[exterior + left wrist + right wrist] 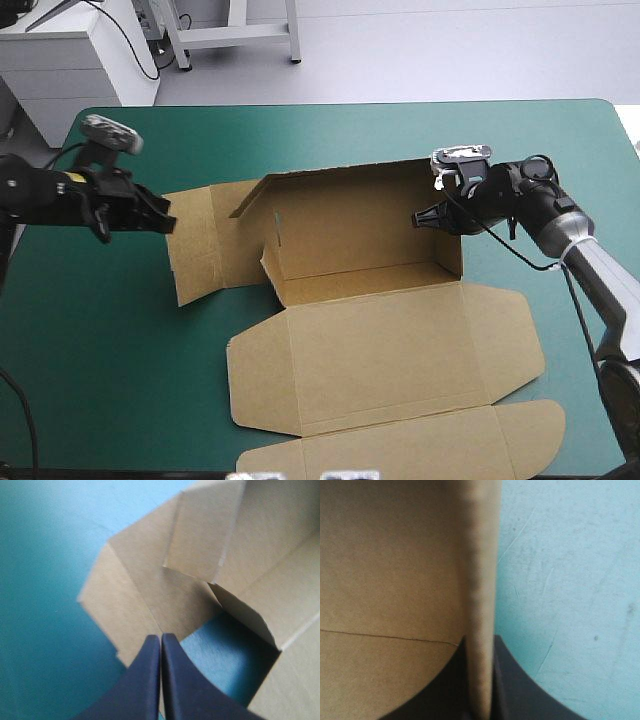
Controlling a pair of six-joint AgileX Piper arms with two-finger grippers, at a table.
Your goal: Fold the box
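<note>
While the right gripper [419, 218] grasps the box [380, 340] by its raised wall at 3 o'clock, the left gripper [165, 222] sits clenched at 9 o'clock.

Brown box [380, 340], mid-table before me: half-formed, far wall and right end wall upright, lid panel flat toward the near edge.

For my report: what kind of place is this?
Probably a robotics lab bench: a table with teal-green cover, left hand and right hand on robot arms, a partly folded brown box.
</note>
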